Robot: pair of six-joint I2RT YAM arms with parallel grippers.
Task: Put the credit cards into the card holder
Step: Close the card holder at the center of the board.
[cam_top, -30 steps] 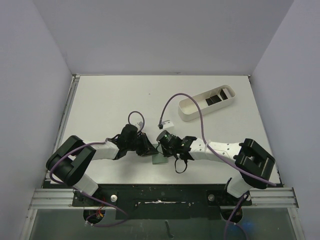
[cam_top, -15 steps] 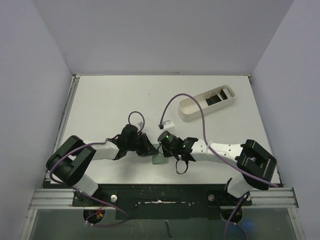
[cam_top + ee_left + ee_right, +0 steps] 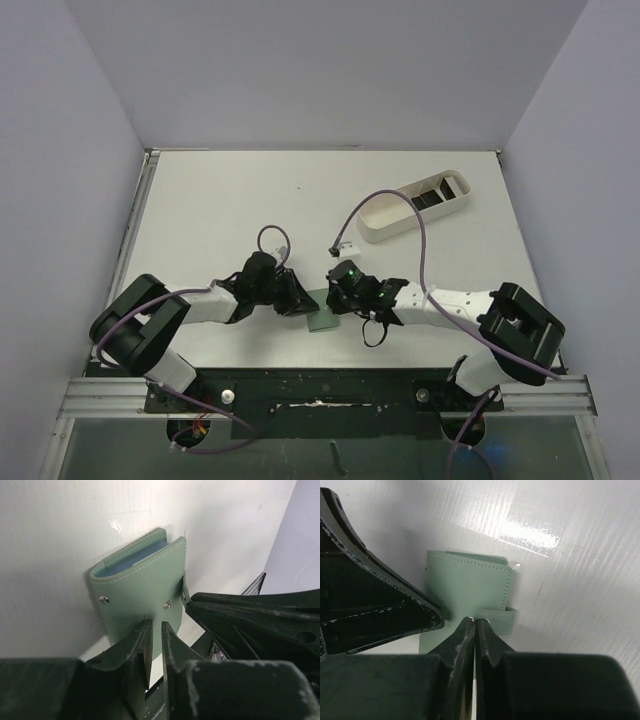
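Observation:
The card holder (image 3: 322, 322) lies folded near the table's front edge, between my two grippers. In the left wrist view the card holder (image 3: 140, 580) is grey-green with a bluish inner edge and two snaps. My left gripper (image 3: 156, 624) rests its tips on the near flap, jaws a narrow slit apart, nothing pinched that I can see. My right gripper (image 3: 474, 619) is shut, its tips against the card holder (image 3: 470, 585) beside the snap tab (image 3: 501, 620). Black credit cards (image 3: 428, 197) lie in the white tray. From above, the left gripper (image 3: 303, 303) and right gripper (image 3: 337, 300) almost meet.
The long white tray (image 3: 385, 228) stands at the back right. A purple cable (image 3: 372, 205) loops from the right arm across the tray's near end. A small white connector (image 3: 346, 245) lies behind the right gripper. Grey walls close in both sides.
The right gripper has closed fully and its arm has shifted slightly right. The cable loop swung right with it. The left arm and the card holder have barely moved.

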